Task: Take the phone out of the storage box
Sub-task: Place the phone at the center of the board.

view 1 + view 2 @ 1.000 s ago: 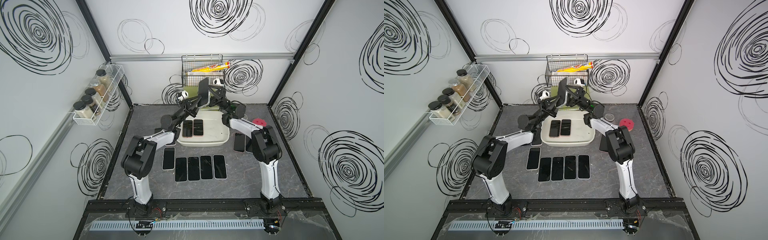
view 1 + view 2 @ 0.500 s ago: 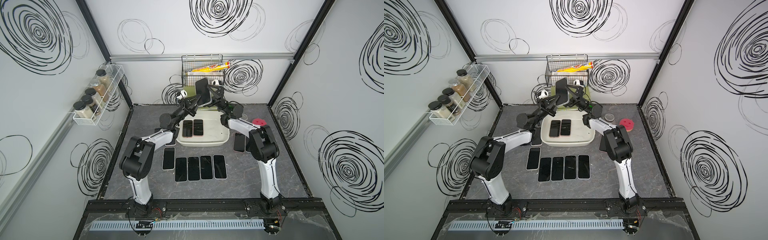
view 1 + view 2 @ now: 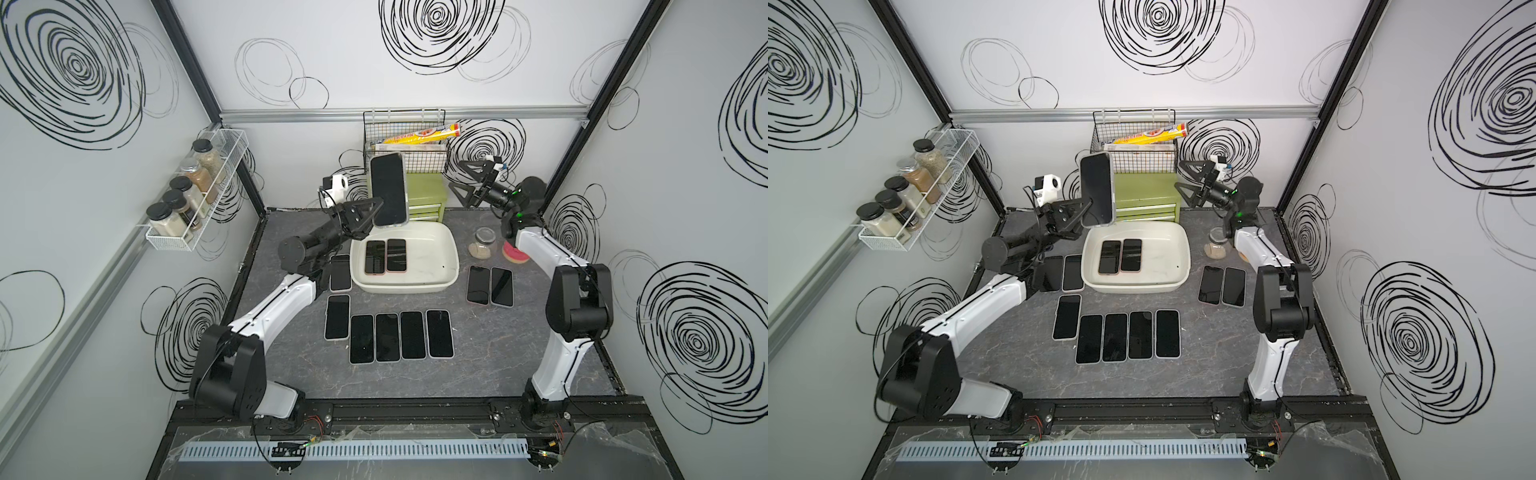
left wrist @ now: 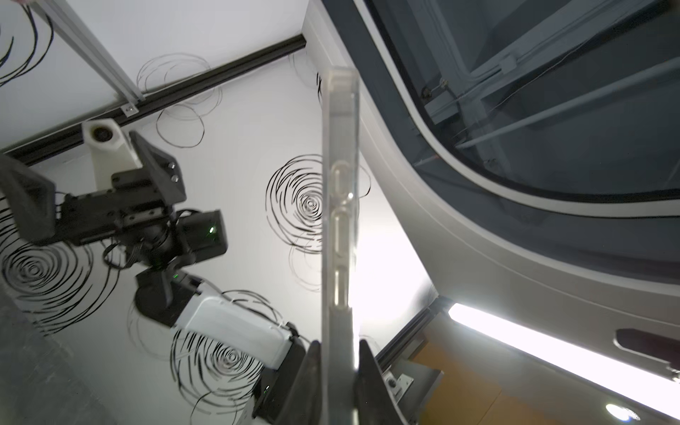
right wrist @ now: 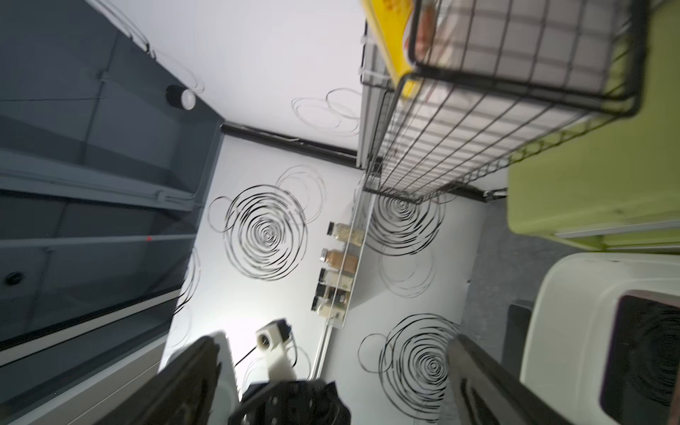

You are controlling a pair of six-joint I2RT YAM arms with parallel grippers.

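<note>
We log the left gripper (image 3: 374, 212) clamped on the phone (image 3: 388, 195) by its lower end, long axis upright, above the far-left rim of the storage box (image 3: 405, 287) (two more phones (image 3: 385, 257) lie flat inside). The right gripper (image 3: 458, 181) hangs wide open and empty, well apart; the left arm is nearer.

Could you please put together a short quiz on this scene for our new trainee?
1. True or false: the left gripper is shut on a phone that it holds upright in the air.
2. How many other phones lie inside the storage box? A) one B) two C) four
3. Fill in the blank: the right gripper is ___ and holds nothing.

Key: 1 true; 2 B; 3 open.
</note>
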